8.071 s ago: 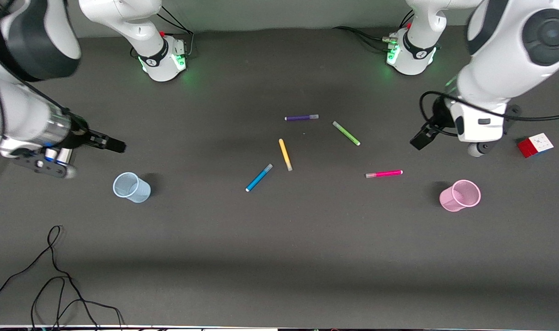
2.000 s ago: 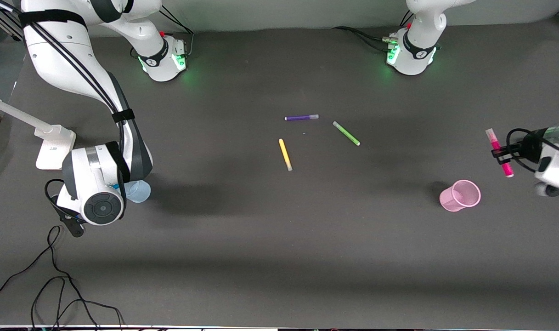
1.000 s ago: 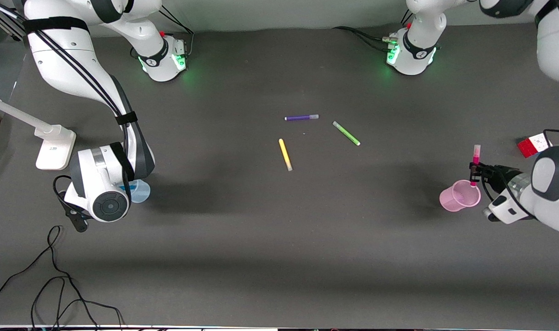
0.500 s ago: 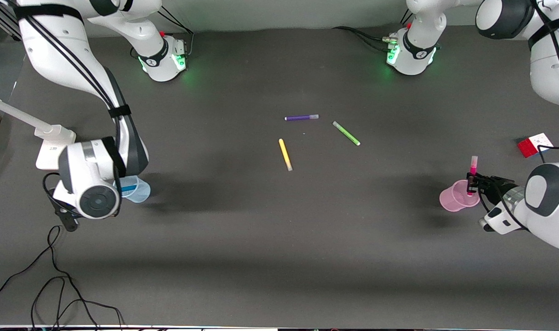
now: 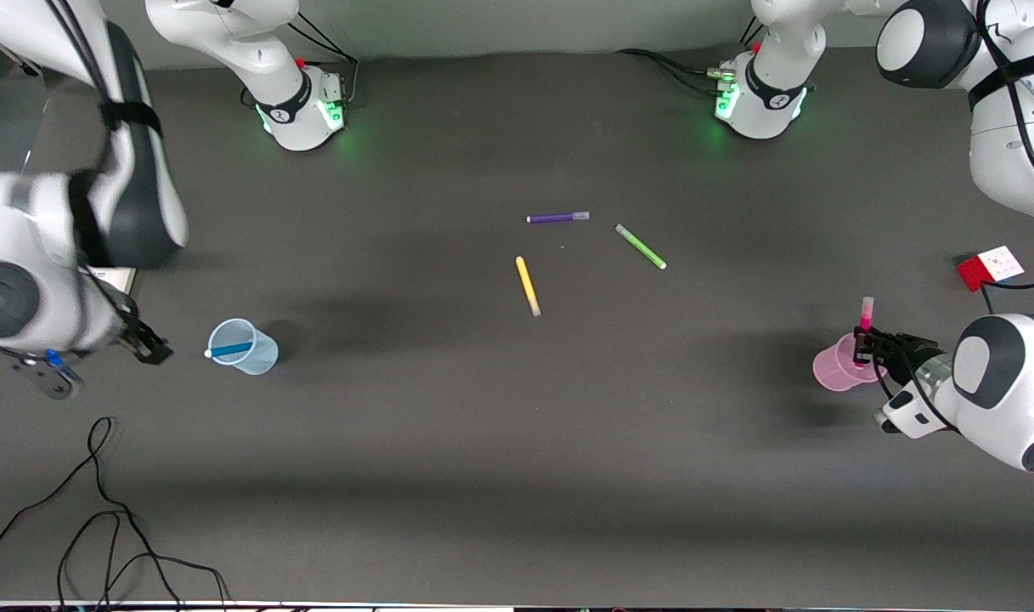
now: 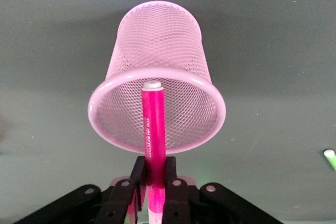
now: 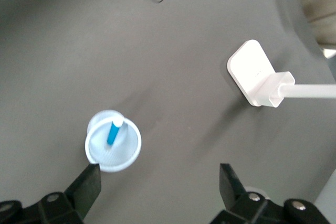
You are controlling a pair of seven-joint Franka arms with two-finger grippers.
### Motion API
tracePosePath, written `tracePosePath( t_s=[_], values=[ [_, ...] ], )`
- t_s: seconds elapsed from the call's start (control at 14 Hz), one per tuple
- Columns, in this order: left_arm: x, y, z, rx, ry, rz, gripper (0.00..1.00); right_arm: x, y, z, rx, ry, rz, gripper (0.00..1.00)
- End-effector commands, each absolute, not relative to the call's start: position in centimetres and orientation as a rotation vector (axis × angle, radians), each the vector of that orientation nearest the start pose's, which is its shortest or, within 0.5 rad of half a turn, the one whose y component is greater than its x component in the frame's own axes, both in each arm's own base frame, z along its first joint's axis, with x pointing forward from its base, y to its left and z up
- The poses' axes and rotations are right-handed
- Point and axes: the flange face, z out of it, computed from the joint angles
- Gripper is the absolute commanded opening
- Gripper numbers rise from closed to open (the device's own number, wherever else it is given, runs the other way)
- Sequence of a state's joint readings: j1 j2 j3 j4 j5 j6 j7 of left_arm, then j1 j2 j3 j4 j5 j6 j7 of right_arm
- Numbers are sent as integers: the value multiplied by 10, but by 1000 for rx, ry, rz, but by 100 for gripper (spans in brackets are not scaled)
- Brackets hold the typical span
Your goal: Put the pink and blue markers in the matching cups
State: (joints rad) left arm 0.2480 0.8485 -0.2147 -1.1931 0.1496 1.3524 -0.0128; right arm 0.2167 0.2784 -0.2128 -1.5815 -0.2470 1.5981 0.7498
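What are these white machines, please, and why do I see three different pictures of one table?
They are two robot arms. One camera looks down across the dark table; one sits on each wrist. The left gripper holds the magenta-pink marker upright, its tip inside the pink mesh cup. The right gripper, open, is above the table beside the pale blue cup, which already holds the bright blue marker. Purple, green and yellow pens lie mid-table; a coloured cube lies at the left arm's end.
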Motion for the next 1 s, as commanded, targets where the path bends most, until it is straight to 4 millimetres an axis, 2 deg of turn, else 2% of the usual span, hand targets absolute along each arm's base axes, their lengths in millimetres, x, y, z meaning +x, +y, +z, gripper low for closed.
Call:
tracePosePath(
  t_s=[0.0, 0.07, 0.21, 0.29, 0.36, 0.5, 0.64, 0.79, 0.93],
  values=[
    [675, 75, 252, -2999, -31, 1015, 100, 597, -21, 500, -3240, 906, 263, 100],
    [674, 77, 258, -3001, -32, 1014, 100, 590, -24, 515, -3214, 810, 247, 100],
    [673, 81, 283, -3009, -31, 997, 100, 575, -46, 540, -3132, 599, 220, 100],
    [672, 91, 301, -3021, -54, 972, 100, 567, -52, 554, -3099, 501, 192, 100],
    [670, 96, 323, -3029, -67, 937, 100, 557, -56, 558, -3076, 423, 189, 100],
    [665, 93, 378, -3046, -77, 828, 100, 527, -56, 545, -3052, 289, 181, 100],
    [653, 84, 426, -3078, -73, 712, 100, 499, -59, 538, -3031, 263, 88, 100],
    [637, 76, 465, -3099, -70, 594, 100, 500, -45, 545, -3049, 231, 74, 100],
    [617, 64, 493, -3103, -62, 482, 100, 502, -25, 564, -3090, 194, 60, 100]
  ],
)
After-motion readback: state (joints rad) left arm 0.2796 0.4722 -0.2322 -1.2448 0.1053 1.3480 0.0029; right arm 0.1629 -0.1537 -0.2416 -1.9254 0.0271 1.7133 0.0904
